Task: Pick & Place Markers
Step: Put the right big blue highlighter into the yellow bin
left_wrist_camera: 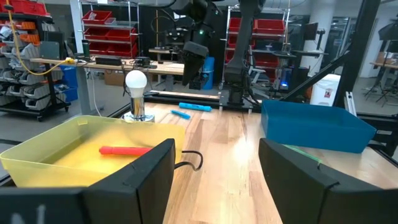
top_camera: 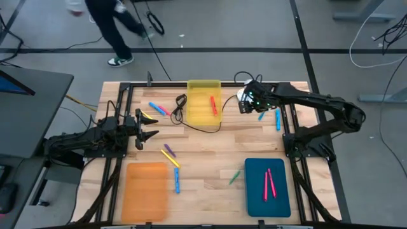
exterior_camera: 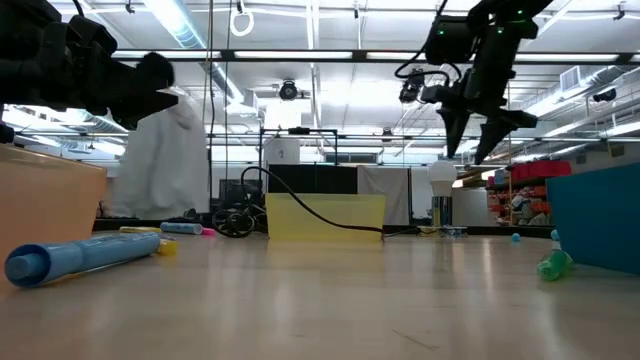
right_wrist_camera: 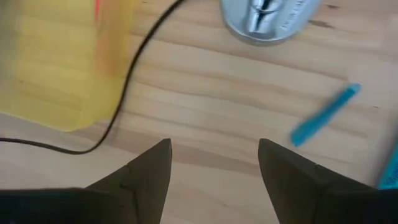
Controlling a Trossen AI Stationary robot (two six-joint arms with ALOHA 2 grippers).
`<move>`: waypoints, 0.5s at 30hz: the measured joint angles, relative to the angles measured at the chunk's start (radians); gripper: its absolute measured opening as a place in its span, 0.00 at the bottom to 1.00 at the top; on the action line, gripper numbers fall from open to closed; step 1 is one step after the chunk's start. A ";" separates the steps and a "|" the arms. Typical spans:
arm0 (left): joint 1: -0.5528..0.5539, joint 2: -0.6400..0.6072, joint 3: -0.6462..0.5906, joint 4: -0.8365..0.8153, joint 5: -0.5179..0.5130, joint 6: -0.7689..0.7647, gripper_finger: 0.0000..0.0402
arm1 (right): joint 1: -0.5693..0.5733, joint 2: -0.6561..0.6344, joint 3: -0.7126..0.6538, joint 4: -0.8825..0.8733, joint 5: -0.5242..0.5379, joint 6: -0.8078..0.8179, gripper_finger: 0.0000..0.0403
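Note:
My right gripper (top_camera: pixel 244 106) hangs open above the table's far side, between the yellow tray (top_camera: pixel 203 102) and two blue markers (top_camera: pixel 262 116) (top_camera: pixel 278 119). In its wrist view the fingers (right_wrist_camera: pixel 214 171) frame bare wood, with a blue marker (right_wrist_camera: pixel 324 116) off to one side. One red marker (top_camera: pixel 213 105) lies in the yellow tray; two pink ones (top_camera: pixel 269 182) lie in the teal tray (top_camera: pixel 267 187). Blue, pink and yellow markers (top_camera: pixel 156 108) lie left of the yellow tray. Purple, yellow and blue ones (top_camera: pixel 173 166) lie mid-table, and a green one (top_camera: pixel 235 176) lies near the teal tray. My left gripper (top_camera: pixel 152 126) waits open at the left.
An orange tray (top_camera: pixel 146 189) sits at the near left. A thin black cable (top_camera: pixel 191 124) loops from the bulb's stand round the yellow tray's near side to a coil at its left. A round metal stand with a white bulb (left_wrist_camera: pixel 136 93) stands by my right gripper. A person (top_camera: pixel 111 25) walks beyond the far edge.

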 joint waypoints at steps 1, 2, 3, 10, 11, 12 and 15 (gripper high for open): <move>0.000 0.000 0.000 0.000 0.000 0.000 0.59 | -0.005 -0.013 -0.011 -0.004 0.002 0.000 0.60; 0.000 0.000 0.000 0.000 0.000 0.000 0.59 | -0.009 -0.024 -0.024 -0.008 0.002 0.004 0.60; 0.000 0.000 0.000 0.000 0.000 0.000 0.59 | -0.014 -0.035 -0.035 -0.014 0.003 0.016 0.60; 0.000 0.000 0.000 0.000 0.000 0.000 0.59 | -0.051 -0.119 -0.130 -0.035 0.009 0.045 0.60; 0.000 0.000 0.000 0.000 0.000 0.000 0.59 | -0.057 -0.129 -0.143 -0.044 0.009 0.045 0.60; 0.000 0.000 0.000 0.000 0.000 0.000 0.59 | -0.064 -0.139 -0.157 -0.051 0.010 0.045 0.60; 0.000 0.000 0.000 0.000 0.000 0.000 0.59 | -0.085 -0.164 -0.197 -0.079 0.010 0.046 0.60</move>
